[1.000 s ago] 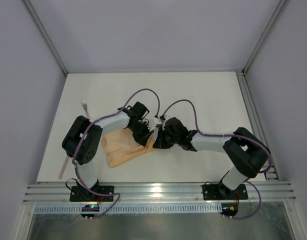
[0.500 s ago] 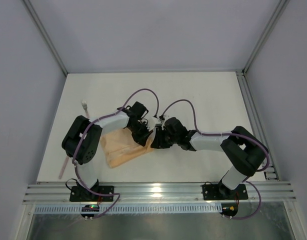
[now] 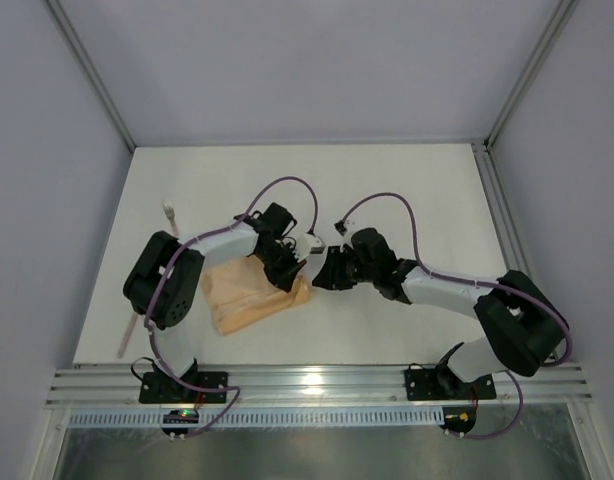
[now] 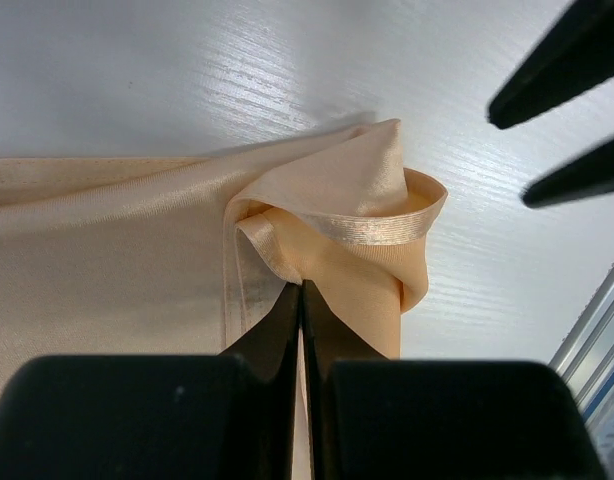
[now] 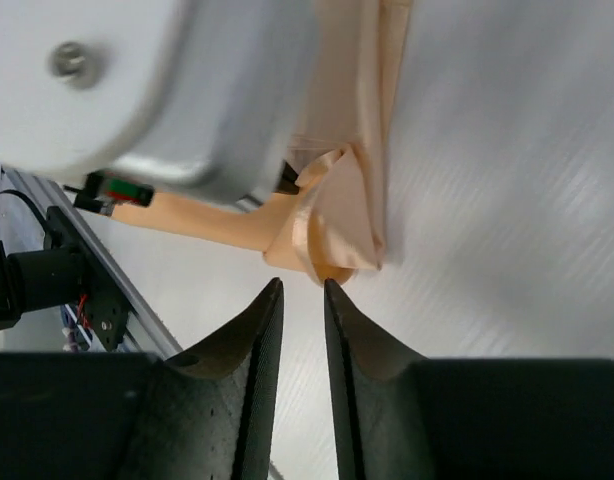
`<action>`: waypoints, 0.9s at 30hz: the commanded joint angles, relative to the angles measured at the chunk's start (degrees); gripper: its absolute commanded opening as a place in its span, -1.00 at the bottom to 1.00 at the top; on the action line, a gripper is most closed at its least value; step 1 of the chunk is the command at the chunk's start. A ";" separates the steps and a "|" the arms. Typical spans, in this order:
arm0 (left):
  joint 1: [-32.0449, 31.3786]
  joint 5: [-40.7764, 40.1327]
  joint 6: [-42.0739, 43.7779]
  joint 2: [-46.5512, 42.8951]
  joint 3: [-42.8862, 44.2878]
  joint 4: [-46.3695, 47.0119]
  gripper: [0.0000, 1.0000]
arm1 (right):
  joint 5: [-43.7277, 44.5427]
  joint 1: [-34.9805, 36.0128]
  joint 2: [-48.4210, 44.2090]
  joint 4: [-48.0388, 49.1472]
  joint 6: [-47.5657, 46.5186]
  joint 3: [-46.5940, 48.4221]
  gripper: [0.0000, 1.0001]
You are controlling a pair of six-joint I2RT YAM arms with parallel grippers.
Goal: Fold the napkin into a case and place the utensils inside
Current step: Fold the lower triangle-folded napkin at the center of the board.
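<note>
It looks like a robotics lab cell: a white table [image 3: 417, 200] boxed by plain grey panels [image 3: 287, 60], aluminium frame rails [image 3: 317, 383], and bolted-down robot arms [image 3: 222, 240] (purple cables [image 3: 287, 182] looping free).

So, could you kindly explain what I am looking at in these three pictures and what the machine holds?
These are two robot arms bolted at the near edge of a table. One picture looks down from above; the other two come from cameras on each wrist. A peach napkin, partly folded, lies on the table, with a pink-handled utensil at the far left. The left claw is shut on a bunched corner of the napkin. The right claw hovers beside it, open, holding nothing.
</note>
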 commanded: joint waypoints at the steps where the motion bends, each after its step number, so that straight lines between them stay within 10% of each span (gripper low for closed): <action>1: -0.23 0.58 0.87 -1.37 2.00 0.45 -1.00 | -7.29 -1.73 3.51 9.32 1.97 -0.89 -0.49; 15: -0.23 -0.04 0.95 -1.02 2.62 0.01 -1.00 | -6.88 -1.90 13.36 16.80 2.41 1.05 -0.12; 27: -0.23 -0.65 0.95 -0.40 2.80 0.45 -1.00 | -8.28 -1.90 16.97 17.94 3.11 4.47 -0.76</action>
